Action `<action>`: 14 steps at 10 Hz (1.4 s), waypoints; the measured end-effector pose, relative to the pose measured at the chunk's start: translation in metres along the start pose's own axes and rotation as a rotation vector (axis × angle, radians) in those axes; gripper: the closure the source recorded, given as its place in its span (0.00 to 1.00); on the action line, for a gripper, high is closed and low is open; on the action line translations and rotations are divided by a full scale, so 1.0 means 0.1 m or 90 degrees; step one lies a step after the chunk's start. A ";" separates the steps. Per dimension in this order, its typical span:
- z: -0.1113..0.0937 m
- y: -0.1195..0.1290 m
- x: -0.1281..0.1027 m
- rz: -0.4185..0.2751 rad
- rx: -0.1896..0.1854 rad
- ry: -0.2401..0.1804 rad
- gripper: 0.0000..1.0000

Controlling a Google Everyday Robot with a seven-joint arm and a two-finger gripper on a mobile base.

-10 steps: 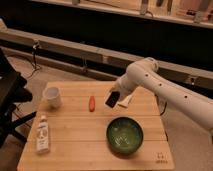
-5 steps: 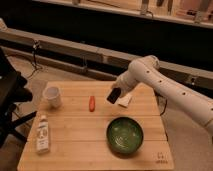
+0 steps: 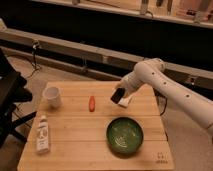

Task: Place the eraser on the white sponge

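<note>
My gripper [image 3: 117, 95] hangs at the end of the white arm, well above the right rear part of the wooden table [image 3: 75, 135]. Its tip looks like a dark block, and I cannot tell whether this is the eraser or part of the gripper. The white sponge [image 3: 126, 102], a small flat white pad, lies on the table right below and just right of the tip, partly covered by it. A small orange-red oblong object [image 3: 92, 103] lies on the table to the left of the gripper.
A green bowl [image 3: 124, 135] stands at the front right, just below the gripper. A white cup [image 3: 52, 96] stands at the left rear. A white bottle with a green label [image 3: 42, 134] is at the front left. A dark chair [image 3: 10, 100] is off the table's left edge.
The gripper has shifted slightly to the right while staying well above the white sponge. The objects on the table have not moved.
</note>
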 end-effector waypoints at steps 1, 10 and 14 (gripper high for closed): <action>0.01 0.02 0.00 0.005 0.000 0.000 0.83; 0.12 0.25 0.19 0.053 0.005 0.011 0.83; 0.16 0.37 0.30 0.063 0.007 0.016 0.83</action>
